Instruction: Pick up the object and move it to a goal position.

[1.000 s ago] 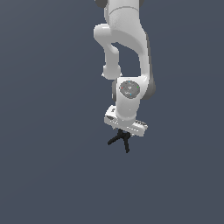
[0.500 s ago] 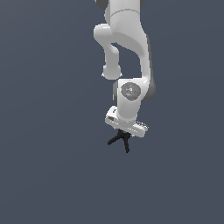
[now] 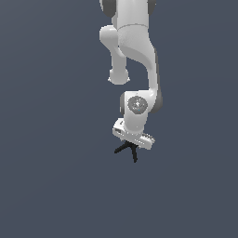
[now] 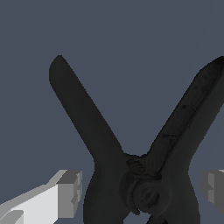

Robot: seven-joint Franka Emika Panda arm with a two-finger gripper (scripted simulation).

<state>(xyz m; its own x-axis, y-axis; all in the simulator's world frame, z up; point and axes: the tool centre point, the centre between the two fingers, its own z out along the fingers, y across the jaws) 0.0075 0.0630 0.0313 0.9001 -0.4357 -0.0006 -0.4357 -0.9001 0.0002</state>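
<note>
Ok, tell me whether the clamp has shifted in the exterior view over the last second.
No visible shift. The clamp sits at the same spot in the frame, just under the gripper, and the arm's hand has moved lower; the plain background offers no other fixed reference.

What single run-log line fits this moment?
stage: at clamp | gripper: open, fingers either side of pivot, apart | clamp: not gripped

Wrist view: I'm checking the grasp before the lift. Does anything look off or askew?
Nothing looks damaged. The black clamp sits between the tool fingers, its two handles splayed in a V. Both pads stand clear of the clamp, with visible gaps on each side, so it is not gripped yet. The exterior view shows the clamp directly under the tool.
</note>
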